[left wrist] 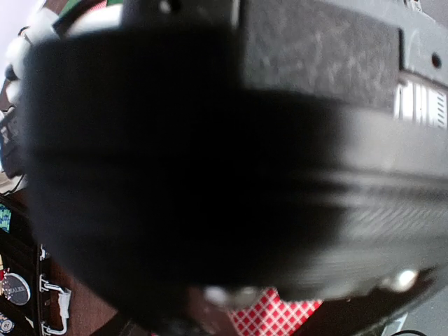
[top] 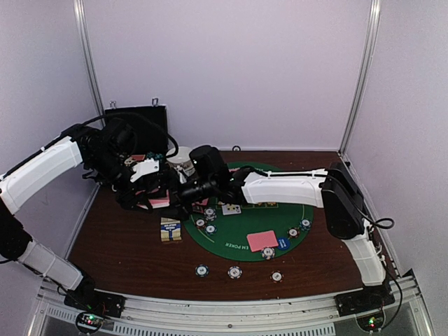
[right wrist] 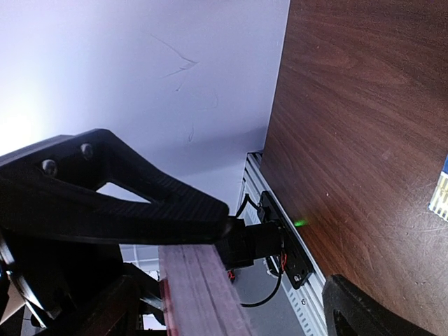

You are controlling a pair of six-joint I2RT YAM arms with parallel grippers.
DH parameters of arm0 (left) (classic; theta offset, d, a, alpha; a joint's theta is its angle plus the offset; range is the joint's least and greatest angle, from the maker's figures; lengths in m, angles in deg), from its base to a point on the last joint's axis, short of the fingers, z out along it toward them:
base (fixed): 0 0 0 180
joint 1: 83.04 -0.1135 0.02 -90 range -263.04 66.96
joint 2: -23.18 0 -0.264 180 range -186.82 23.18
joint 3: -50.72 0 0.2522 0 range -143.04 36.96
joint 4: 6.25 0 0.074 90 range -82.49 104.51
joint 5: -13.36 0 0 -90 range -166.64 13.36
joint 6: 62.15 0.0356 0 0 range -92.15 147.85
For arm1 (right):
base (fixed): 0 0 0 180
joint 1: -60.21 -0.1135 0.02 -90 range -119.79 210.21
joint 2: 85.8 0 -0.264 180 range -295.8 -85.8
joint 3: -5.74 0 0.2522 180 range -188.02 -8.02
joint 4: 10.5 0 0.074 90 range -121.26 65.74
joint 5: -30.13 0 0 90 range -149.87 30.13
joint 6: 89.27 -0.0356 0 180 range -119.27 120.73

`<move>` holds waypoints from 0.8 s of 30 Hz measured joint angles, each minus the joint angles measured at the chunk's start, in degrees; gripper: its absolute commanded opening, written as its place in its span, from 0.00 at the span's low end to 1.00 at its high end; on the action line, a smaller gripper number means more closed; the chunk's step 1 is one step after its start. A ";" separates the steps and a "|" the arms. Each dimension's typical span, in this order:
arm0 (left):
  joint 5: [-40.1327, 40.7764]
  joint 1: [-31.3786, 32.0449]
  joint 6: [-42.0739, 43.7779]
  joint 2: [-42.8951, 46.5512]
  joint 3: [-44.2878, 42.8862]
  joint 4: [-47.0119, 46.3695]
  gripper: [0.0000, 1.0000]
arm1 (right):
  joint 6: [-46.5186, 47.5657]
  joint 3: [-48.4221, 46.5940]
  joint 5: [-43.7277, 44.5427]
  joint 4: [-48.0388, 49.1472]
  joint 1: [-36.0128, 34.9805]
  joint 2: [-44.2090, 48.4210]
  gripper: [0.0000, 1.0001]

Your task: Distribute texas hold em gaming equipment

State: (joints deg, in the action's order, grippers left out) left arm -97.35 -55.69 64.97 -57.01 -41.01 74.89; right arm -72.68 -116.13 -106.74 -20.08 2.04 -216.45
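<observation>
A deck of pink-backed cards (top: 159, 201) hangs above the table's left side under my left gripper (top: 152, 190), which seems shut on it. The left wrist view is blocked by the right arm's black body; a red-checked card back (left wrist: 280, 313) shows below it. My right gripper (top: 179, 193) is open around the deck edge (right wrist: 203, 294): one finger (right wrist: 140, 196) touches it, the other (right wrist: 364, 308) stands well apart. One pink card (top: 262, 240), a blue button (top: 283, 243) and several striped chips (top: 210, 213) lie on the green mat (top: 238, 234).
Three chips (top: 234, 272) lie on the brown table in front of the mat. A blue and yellow card box (top: 170, 229) sits left of the mat and shows in the right wrist view (right wrist: 439, 196). A black case (top: 136, 119) and a white bowl (top: 183, 159) stand at the back left.
</observation>
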 measured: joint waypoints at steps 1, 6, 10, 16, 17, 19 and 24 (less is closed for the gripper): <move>0.00 0.00 0.00 0.00 0.00 0.00 0.00 | 0.07 -0.20 -0.11 -0.48 0.00 -0.13 0.92; 0.02 0.00 0.00 0.00 0.00 -0.02 0.00 | 0.57 -0.24 -0.33 -2.16 0.09 -0.20 0.87; 0.07 0.02 0.00 -0.02 0.00 -0.04 0.00 | 1.29 0.70 -0.66 -1.99 0.59 -0.17 0.84; 0.02 0.02 0.00 -0.09 0.00 -0.09 0.00 | 3.21 2.67 -0.87 -2.73 1.49 1.60 0.79; 0.04 0.02 0.00 -0.09 0.00 -0.07 0.00 | 3.50 3.28 -0.90 -2.89 1.66 2.12 0.79; 0.02 0.02 0.00 -0.09 0.00 -0.04 0.00 | 4.00 4.17 -0.92 -3.19 1.90 2.93 0.77; 0.02 0.02 0.00 -0.09 0.02 0.00 0.00 | 4.50 5.70 -0.94 -3.15 2.27 4.11 0.75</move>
State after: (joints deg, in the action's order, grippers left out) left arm -97.33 -55.67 64.97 -57.09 -40.99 74.89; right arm -68.17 -110.43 -107.68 -23.22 4.31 -212.35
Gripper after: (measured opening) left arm 0.663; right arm 0.760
